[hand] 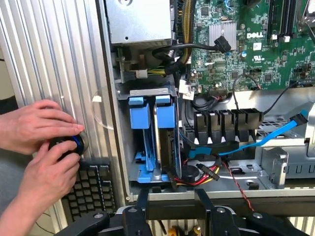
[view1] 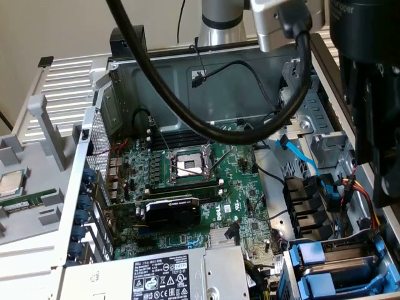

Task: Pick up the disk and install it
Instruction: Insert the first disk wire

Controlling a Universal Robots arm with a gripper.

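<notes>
My gripper is open, its two black fingers apart with nothing between them. It hovers just outside the case wall, in front of the drive cage. In the exterior view the gripper hangs as a dark mass over the case's right side. Two blue-fronted carriers stand side by side in the cage, and a silver metal edge shows between them. I cannot tell which one holds the disk, as its label face is hidden. The same two carriers appear at the exterior view's lower right.
A person's hands hold a black-and-blue knob beside a keyboard, outside the case. By the cage lie a blue data cable, red and yellow wires and a row of black connectors. The motherboard lies beyond.
</notes>
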